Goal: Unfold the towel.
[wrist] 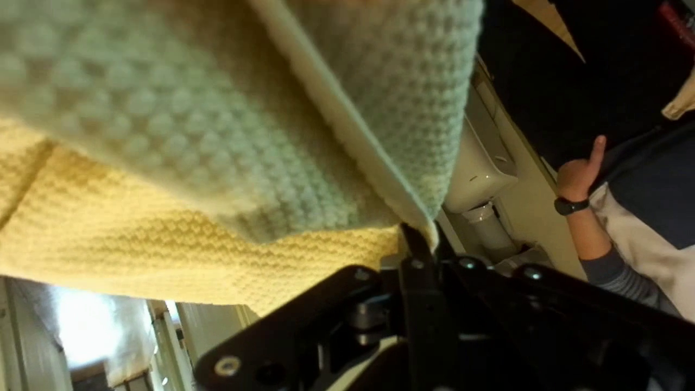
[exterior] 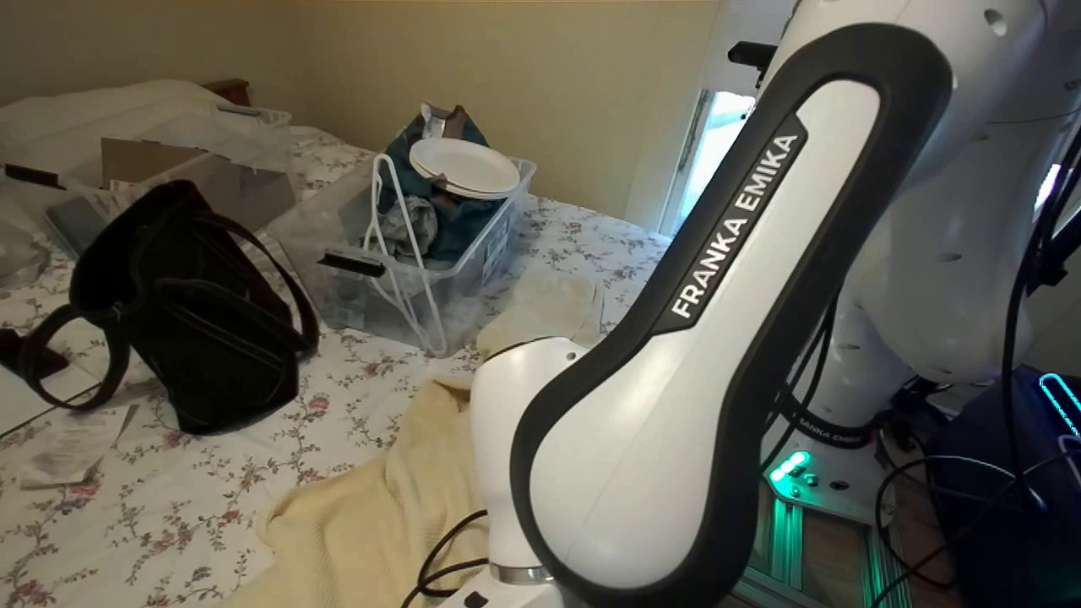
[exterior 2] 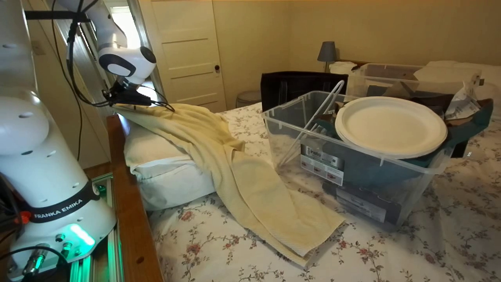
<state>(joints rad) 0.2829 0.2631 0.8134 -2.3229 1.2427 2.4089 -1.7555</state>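
The end effector (wrist: 430, 239) pinches the towel (exterior 2: 254, 176) at one edge.
The jaws are drawn together with only a strip of the towel between; an edge grip like this is presumably meant to let tension and the towel's own weight pull the folds out. From there it slopes over the white bedding (exterior 2: 172, 188) onto the floral bedspread (exterior 2: 195, 250), its far end lying in layers near a clear bin (exterior 2: 364, 176), so the unfolding looks unfinished. White plates (exterior 2: 391, 125) sit up at the bin's rim, perhaps because there is little room below. Lettering on the arm (exterior: 642, 456) and its base (exterior 2: 98, 223) reads "FRANKA EMIKA"; the bin's label (exterior 2: 321, 164) is too unclear to read surely.
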